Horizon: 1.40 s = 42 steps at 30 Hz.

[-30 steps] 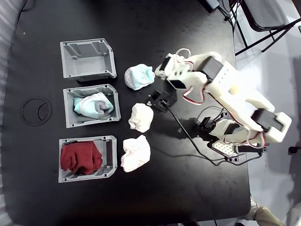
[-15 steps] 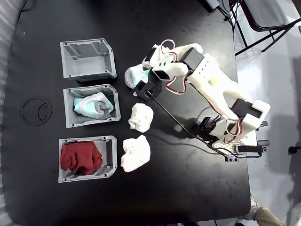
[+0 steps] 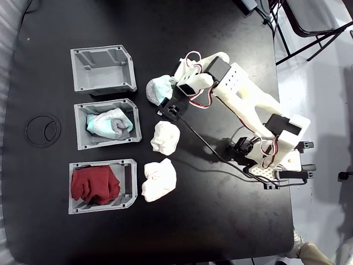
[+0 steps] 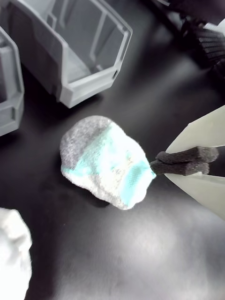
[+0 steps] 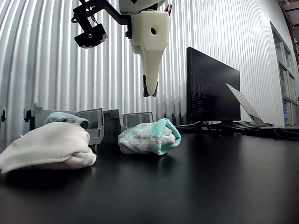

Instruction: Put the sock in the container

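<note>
The sock, a mint-teal and white ball with a grey patch, lies on the black table just right of the bins. In the wrist view the sock sits mid-frame. My gripper has its dark foam pads pressed together, empty, with the tips at the sock's right edge. The other view shows the gripper hanging well above the sock, not touching it. In the fixed view the gripper hovers over the sock's right side. The empty grey container stands left of the sock, its open side facing it.
Below the empty bin stand two more grey bins: the middle bin holds another mint sock, the lower bin a dark red cloth. Two white balled socks lie below the sock. A monitor and laptop stand behind.
The arm has shifted slightly left, bringing the gripper from right of the sock to over its right side. The sock has not moved.
</note>
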Motion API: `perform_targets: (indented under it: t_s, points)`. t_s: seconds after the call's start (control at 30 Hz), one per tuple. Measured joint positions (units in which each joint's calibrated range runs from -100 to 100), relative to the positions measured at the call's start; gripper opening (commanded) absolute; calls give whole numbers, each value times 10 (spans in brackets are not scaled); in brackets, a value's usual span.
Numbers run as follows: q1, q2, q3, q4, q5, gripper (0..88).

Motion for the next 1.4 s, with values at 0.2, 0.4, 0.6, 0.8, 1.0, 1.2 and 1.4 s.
perform_targets:
  t_s: [0.2,0.4,0.6,0.8,1.0,1.2,1.4]
  points:
    - [22,1,-36,0,0,13]
    - [22,31,-41,0,0,14]
    - [23,44,-41,0,0,14]
    - [20,54,-41,0,0,13]
    - [20,76,-86,0,0,13]
    - [20,148,-196,1,0,13]
    - [11,166,-232,56,0,13]
